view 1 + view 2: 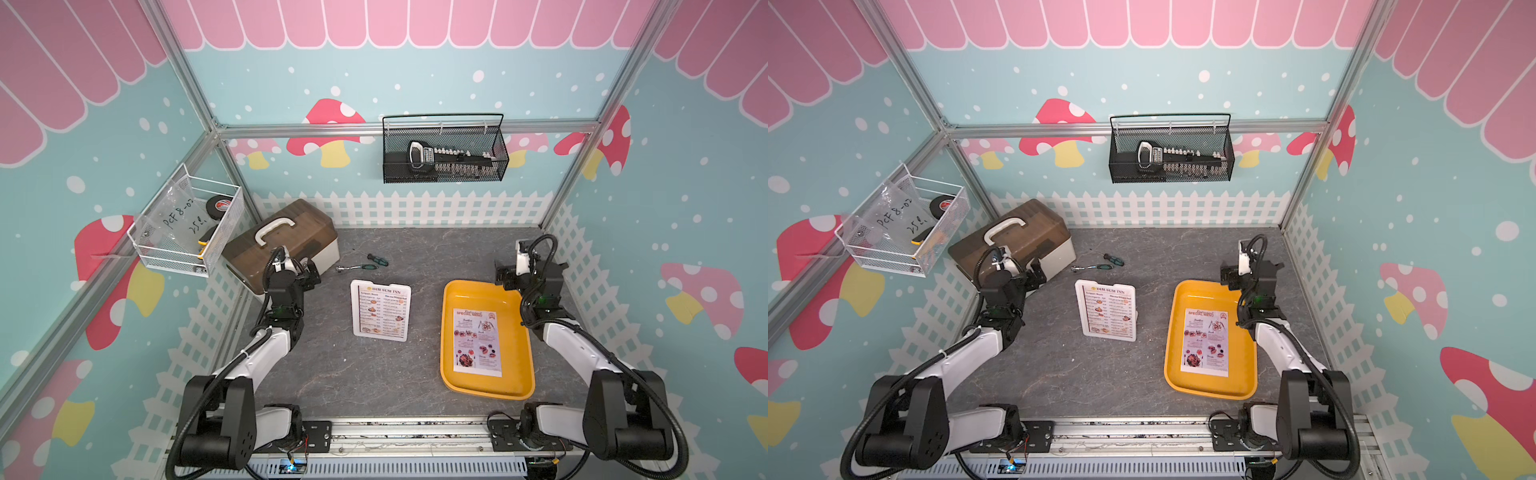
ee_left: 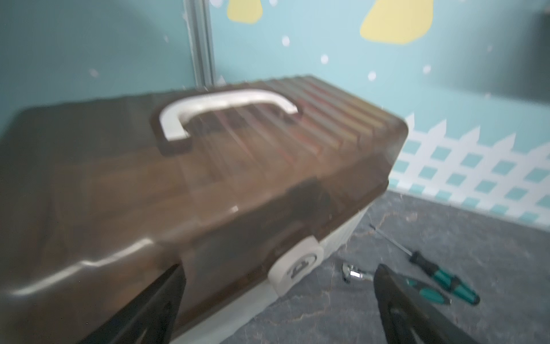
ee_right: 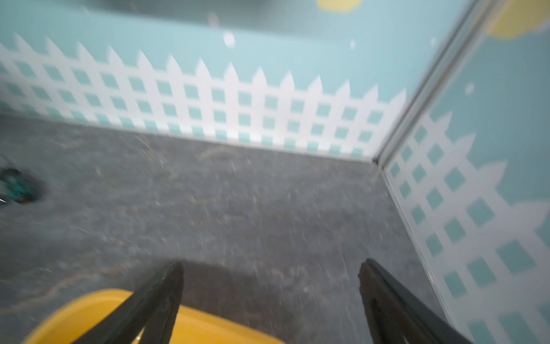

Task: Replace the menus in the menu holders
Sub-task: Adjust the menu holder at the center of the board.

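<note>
Counting first, you have two menus, one menu holder (image 1: 358, 309), one yellow tray (image 1: 451, 380), one brown box (image 1: 291, 237) with a white handle, one screwdriver (image 1: 376, 258), one short green-handled tool (image 1: 360, 267), and two wire baskets on the walls, a black basket (image 1: 496, 156) and a white basket (image 1: 156, 251). In both top views the menu holder stands up in the middle of the gray tabletop (image 1: 365, 374), between your two arms. The DIM SUM INN menu (image 1: 382, 311) sits inside it. The SPECIAL MENU sheet (image 1: 477, 343) lies flat in the yellow tray, to the right of the holder. Your left fingers (image 2: 393, 295) are spread wide with nothing between them. They point at the front of the brown box, close to its latch, well apart from the menu holder. Your right fingers (image 3: 384, 295) are spread wide too and hold nothing. They hang over the far edge of the yellow tray, and the SPECIAL MENU sheet lies near them, closer to the robot's base. Both wrist views are blurry.
</note>
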{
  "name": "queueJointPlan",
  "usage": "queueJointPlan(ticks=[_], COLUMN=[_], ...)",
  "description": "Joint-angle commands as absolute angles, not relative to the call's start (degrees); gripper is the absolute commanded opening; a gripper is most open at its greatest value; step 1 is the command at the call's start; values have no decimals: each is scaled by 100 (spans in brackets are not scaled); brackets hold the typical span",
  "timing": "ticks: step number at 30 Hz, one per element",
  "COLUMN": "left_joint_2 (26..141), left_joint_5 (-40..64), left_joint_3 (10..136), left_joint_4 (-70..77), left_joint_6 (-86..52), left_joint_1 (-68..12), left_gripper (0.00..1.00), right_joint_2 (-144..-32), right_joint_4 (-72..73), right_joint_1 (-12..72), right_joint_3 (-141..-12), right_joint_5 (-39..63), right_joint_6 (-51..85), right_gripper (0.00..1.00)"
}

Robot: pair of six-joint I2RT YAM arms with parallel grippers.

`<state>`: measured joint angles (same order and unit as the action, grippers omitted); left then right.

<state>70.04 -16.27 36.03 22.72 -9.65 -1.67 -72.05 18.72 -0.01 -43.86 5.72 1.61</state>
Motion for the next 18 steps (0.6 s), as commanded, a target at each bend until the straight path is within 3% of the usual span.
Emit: queueJointPlan(ticks=[1,5,10,18], left_joint_2=[6741,6669,6483,5994], left_joint_5=[-1541,-1676,-1761,-1555], left_joint_3=[3994,4804,5276,4788], left_joint_4=[566,-1339,-3842,-4628], left_joint_6=[-1573,-1771,-2865,-3541], left_joint_1=[-246,-918,-1453,-1477], left_gripper=[100,100,100,99], right_joint_2=[-7232,-7660,-8580,-9900], right_joint_4=[52,-1050,-2421,-3695], right_joint_1=[415,1582,2726,3698], right_joint_3=[-5193,-6281,-7959,-9580], right_joint_5=[1915,2374,2836,3006], right_joint_6=[-90,-513,-696,-968], right_gripper=[89,84,68,49])
